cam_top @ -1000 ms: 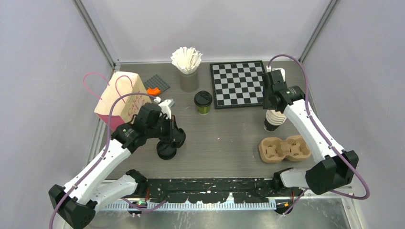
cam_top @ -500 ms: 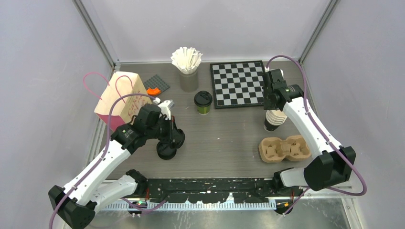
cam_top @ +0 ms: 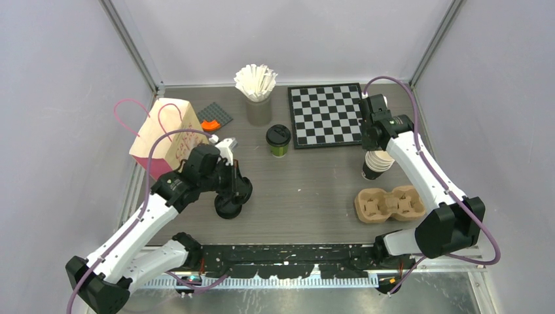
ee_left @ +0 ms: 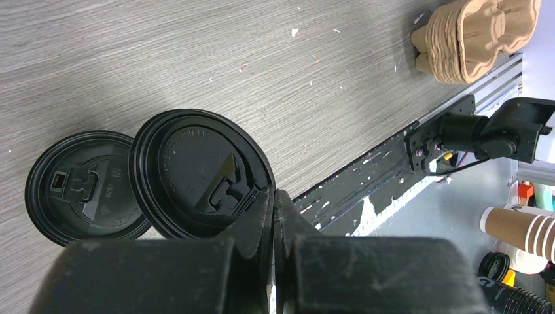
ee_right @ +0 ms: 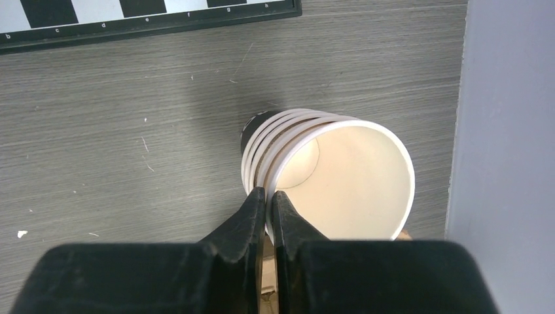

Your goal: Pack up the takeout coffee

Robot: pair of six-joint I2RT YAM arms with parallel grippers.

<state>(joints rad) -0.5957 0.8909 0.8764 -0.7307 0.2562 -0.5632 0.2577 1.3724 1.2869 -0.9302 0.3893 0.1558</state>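
A lidded takeout coffee with a dark green wall and black lid stands upright at mid-table. My left gripper is shut on the rim of a black lid, held just above a second black lid that lies on the table. My right gripper is shut on the rim of the top cup of a stack of open paper cups, white inside, at the right.
A brown pulp cup carrier lies near the front right. A cream paper bag with pink handles stands at the left. A chessboard, a cup of white sticks and a grey plate sit at the back.
Both arms have shifted only slightly. The left gripper still holds the lid over the other lid, and the right gripper stays at the cup stack.
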